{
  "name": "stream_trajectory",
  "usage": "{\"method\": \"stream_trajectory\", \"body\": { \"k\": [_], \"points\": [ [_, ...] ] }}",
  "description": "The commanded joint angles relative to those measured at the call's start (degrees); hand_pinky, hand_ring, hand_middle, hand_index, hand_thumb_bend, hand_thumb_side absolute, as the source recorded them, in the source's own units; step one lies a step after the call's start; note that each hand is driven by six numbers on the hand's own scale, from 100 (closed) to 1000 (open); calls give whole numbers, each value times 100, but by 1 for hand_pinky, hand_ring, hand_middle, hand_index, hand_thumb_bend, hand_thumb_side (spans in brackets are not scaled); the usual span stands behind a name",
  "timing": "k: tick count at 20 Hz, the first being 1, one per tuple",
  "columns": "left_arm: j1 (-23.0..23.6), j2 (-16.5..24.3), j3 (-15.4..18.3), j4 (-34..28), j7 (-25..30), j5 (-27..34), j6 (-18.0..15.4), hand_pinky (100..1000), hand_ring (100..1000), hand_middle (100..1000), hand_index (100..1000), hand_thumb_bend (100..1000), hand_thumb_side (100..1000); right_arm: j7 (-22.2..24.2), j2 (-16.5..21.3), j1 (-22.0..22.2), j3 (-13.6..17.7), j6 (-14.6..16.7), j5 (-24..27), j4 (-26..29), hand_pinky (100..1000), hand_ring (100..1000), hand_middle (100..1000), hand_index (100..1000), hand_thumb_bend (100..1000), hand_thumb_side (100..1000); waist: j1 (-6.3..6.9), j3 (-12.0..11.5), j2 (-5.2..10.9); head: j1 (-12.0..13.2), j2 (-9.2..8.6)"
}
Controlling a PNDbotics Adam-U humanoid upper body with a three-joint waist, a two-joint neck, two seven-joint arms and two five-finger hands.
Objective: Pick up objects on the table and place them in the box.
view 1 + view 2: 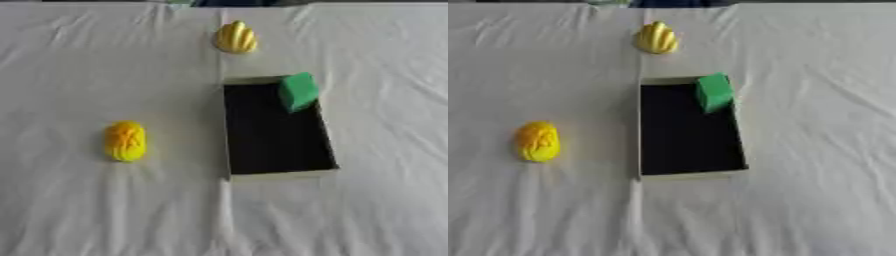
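A green block (298, 91) is held in the box (278, 173) at its 1 o'clock corner; no hand is shown, so neither hand's state can be told.

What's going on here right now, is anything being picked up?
Nothing is being handled at this moment; neither robot hand shows in either view. A green block sits at the far right corner of the black-floored box, seemingly leaning on its rim. Two yellow objects still lie on the white cloth: a ridged one beyond the box and an orange-marked one to its left.
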State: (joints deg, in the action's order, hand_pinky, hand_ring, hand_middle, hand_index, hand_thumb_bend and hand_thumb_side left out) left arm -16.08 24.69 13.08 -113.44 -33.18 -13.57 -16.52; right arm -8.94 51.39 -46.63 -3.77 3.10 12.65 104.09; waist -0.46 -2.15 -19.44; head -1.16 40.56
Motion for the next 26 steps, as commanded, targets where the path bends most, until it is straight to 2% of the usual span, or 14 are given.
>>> {"method": "stream_trajectory", "body": {
  "k": [1,4,7,12,16,18,21,26],
  "points": [
    [-44,165,-2,-115,43,33,-6,796,751,699,849,100,230,518,-39,-593,-246,-207,-407,-1039,953,914,737,881,100,497,8,-19,118,-74,13],
    [-74,172,-27,-115,71,58,-12,797,751,699,849,100,228,918,-501,-1254,-422,-153,-1071,-2271,954,924,749,888,100,465,6,-61,103,-134,-16],
    [-142,191,-61,-115,106,86,-28,797,751,699,849,100,227,1193,-996,-1823,-478,72,-1874,-3435,953,932,762,896,100,434,-8,-158,57,-228,-100],
    [-215,194,-94,-115,153,133,-46,797,751,699,849,100,228,1402,-1551,-2295,-479,639,-3141,-4703,945,939,789,907,100,359,-28,-264,0,-362,-199],
    [-227,194,-103,-115,176,157,-47,796,750,699,849,100,231,1557,-1690,-2306,-620,1048,-4111,-5248,936,952,828,923,100,269,-45,-281,-8,-425,-208],
    [-224,194,-101,-115,178,164,-46,797,750,699,849,100,230,1692,-1724,-2277,-687,1251,-4547,-5431,937,957,842,928,100,255,-46,-282,-9,-433,-206],
    [-227,195,-101,-115,181,169,-46,797,750,698,849,100,230,2011,-1763,-2244,-731,1546,-5018,-5587,933,957,858,932,100,203,-38,-278,-7,-422,-188],
    [-233,192,-111,-115,191,183,-40,797,750,698,849,100,231,2711,-1801,-2218,-794,2052,-5549,-5630,935,955,841,921,100,180,-26,-254,-2,-404,-163]
  ]
}}
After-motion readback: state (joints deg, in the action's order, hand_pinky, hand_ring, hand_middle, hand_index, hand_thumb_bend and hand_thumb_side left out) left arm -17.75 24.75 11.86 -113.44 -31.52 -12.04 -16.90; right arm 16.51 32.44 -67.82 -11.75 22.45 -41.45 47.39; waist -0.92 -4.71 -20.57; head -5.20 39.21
